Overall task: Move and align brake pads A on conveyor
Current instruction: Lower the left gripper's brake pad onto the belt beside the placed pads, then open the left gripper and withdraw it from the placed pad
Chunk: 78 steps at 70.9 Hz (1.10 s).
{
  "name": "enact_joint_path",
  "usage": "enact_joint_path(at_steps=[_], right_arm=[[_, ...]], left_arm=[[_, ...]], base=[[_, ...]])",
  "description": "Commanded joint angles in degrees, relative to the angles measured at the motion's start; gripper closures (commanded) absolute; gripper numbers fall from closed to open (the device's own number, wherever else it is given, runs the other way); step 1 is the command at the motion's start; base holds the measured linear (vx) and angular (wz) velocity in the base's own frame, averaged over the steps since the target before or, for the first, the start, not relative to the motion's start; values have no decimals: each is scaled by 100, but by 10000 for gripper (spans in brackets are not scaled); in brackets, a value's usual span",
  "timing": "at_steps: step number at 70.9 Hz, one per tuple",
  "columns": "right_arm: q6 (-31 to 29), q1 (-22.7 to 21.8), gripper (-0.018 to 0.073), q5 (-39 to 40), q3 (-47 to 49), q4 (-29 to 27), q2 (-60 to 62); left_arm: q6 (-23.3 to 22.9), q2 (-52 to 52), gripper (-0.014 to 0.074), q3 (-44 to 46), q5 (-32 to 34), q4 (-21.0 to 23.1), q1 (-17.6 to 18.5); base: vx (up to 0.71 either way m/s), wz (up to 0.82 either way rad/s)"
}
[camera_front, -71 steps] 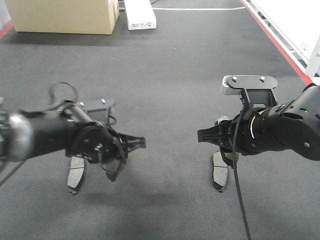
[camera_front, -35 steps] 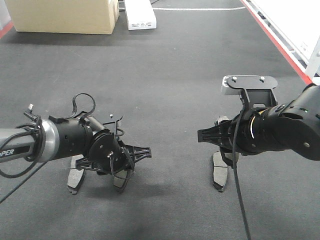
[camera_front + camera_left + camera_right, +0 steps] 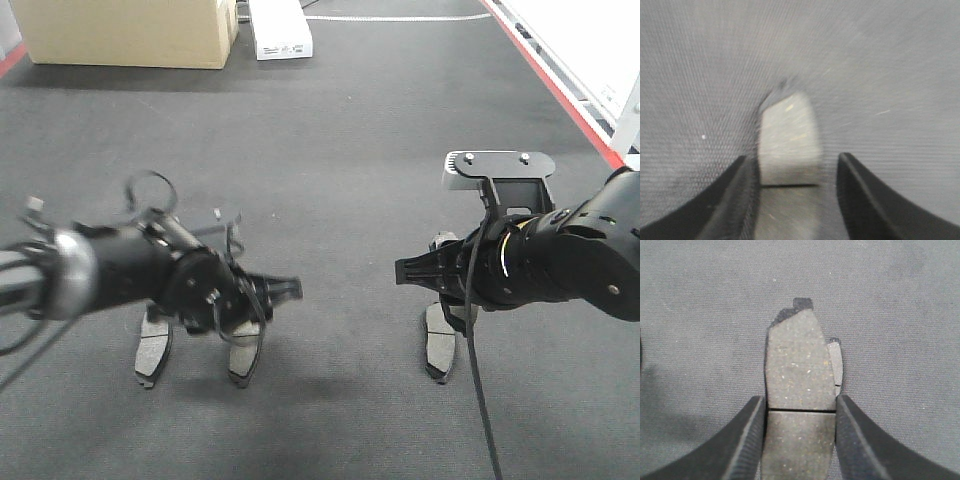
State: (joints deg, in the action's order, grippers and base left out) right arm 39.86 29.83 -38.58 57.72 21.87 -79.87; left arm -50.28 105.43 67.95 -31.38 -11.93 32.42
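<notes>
Since half a second ago the left arm has moved a little and blurred with motion, its cable loop riding higher, while the right arm has stayed where it was.

The left gripper (image 3: 283, 290) points toward the middle of the belt, its fingers (image 3: 730, 200) parted in the left wrist view with a brake pad (image 3: 789, 145) lying between them on the belt and extending ahead of the tips; the blur leaves it unclear whether the left finger touches the pad's edge, and a gap shows on the right. From the front, that pad (image 3: 243, 357) lies below the left wrist, with a second pad (image 3: 152, 350) near it to the left, both lengthwise on the conveyor (image 3: 340, 150).

The right gripper (image 3: 410, 271) points back toward the left one, arm reaching in well above the belt from the right edge. Its fingers (image 3: 747, 440) flank a third pad (image 3: 799, 385), both close against its sides at the cross groove. A fourth pad (image 3: 836, 365) lies below it, its edge peeking out on the right. From the front, a pad (image 3: 439, 345) shows below the right wrist.

At the far end stand a cardboard box (image 3: 125, 32) and a white box (image 3: 278, 28).
</notes>
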Motion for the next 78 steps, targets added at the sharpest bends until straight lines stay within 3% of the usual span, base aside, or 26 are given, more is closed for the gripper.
enact_joint_path(at_steps=[1,12,22,31,48,62,78], right_arm=[[-8,-5,565,308,161,170,204],[-8,-5,565,308,161,170,204],[-8,-5,565,308,161,170,204],[-8,-5,565,308,161,170,204],[-8,-5,565,308,161,170,204],[-8,-5,565,308,161,170,204],[-8,-5,565,308,161,170,204]], left_arm=[[73,-731,200,182,-115,-300,22],[257,-1513,201,100,-860,-828,22],[310,-2375,242,-305,-1074,-1116,22],[310,-3218,337,-866,-1073,-1231,22],[310,-4737,607,-1832,-1073,-1265,22],[310,-5641,604,-2227,-1056,-1265,22],[310,-5839,603,-2226,-1061,-1265,22]], base=[[0,0],[0,0],[0,0],[0,0],[0,0],[0,0],[0,0]])
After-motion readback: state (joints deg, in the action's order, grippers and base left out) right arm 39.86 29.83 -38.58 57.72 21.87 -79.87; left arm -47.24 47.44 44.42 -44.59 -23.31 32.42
